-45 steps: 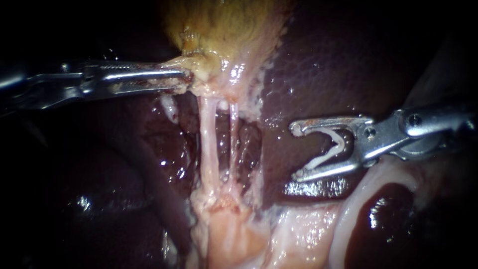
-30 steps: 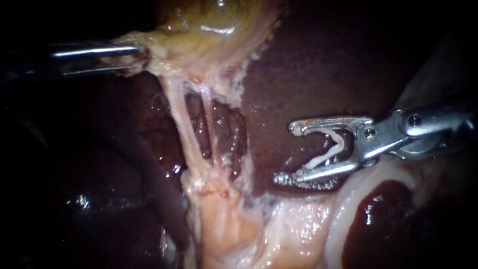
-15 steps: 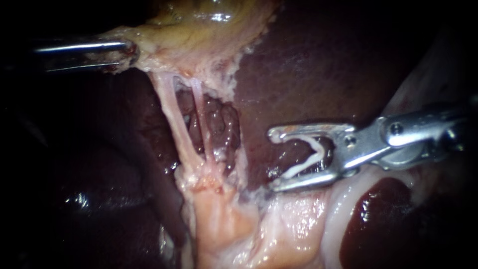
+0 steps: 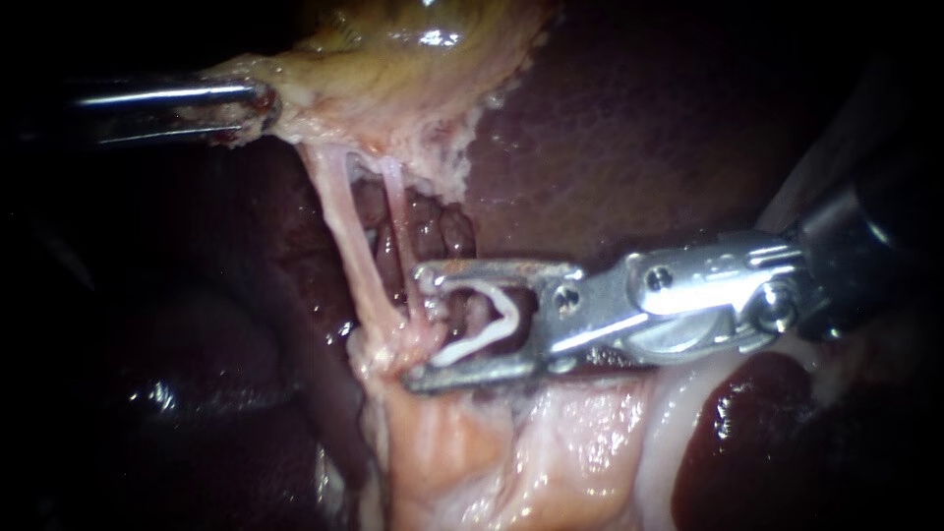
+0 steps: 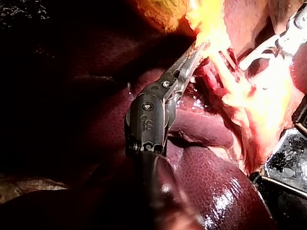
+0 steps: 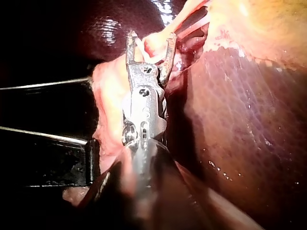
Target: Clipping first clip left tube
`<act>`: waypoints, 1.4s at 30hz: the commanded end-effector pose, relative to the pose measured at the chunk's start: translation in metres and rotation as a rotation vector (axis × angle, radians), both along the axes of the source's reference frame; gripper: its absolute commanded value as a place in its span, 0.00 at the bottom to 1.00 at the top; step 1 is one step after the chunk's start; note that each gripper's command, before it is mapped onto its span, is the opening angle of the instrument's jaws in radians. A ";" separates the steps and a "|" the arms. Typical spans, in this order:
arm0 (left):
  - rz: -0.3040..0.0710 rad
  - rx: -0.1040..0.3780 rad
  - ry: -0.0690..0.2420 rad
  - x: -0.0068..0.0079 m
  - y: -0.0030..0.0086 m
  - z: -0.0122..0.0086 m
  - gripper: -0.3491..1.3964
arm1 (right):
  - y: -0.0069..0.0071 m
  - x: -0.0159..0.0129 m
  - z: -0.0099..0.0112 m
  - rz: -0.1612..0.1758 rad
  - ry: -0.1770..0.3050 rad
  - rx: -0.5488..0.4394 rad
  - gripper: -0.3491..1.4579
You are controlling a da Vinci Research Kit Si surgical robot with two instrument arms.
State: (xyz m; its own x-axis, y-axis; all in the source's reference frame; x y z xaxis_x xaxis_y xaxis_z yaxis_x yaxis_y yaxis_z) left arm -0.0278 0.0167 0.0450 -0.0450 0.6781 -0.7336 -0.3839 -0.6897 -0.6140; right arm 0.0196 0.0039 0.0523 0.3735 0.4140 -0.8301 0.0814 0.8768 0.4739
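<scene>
Dark, wet liver (image 4: 629,138) fills the field behind my work, with the yellow gallbladder (image 4: 413,59) above it. My left instrument (image 4: 254,102) has its jaws clamped on the gallbladder's pale lower edge. My right instrument (image 4: 421,326) stands with jaws wide apart, gripping nothing, a white clip (image 4: 477,341) seated deep in their throat. The left tube (image 4: 349,236) runs stretched just ahead of its tips, outside the jaws. The thinner right tube (image 4: 395,226) comes down to their mouth, by the upper tip.
</scene>
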 end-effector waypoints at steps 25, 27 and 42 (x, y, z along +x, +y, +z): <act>0.005 0.000 -0.006 -0.0006 -0.0003 -0.0003 0.00 | -0.0007 0.0048 0.0061 -0.012 0.001 0.000 0.47; 0.005 0.000 -0.005 -0.0007 -0.0003 -0.0003 0.00 | -0.0007 0.0056 0.0062 -0.016 0.005 0.003 0.47; 0.005 -0.001 -0.005 -0.0008 -0.0003 -0.0003 0.00 | -0.0035 0.0081 0.0035 -0.065 0.074 0.041 0.47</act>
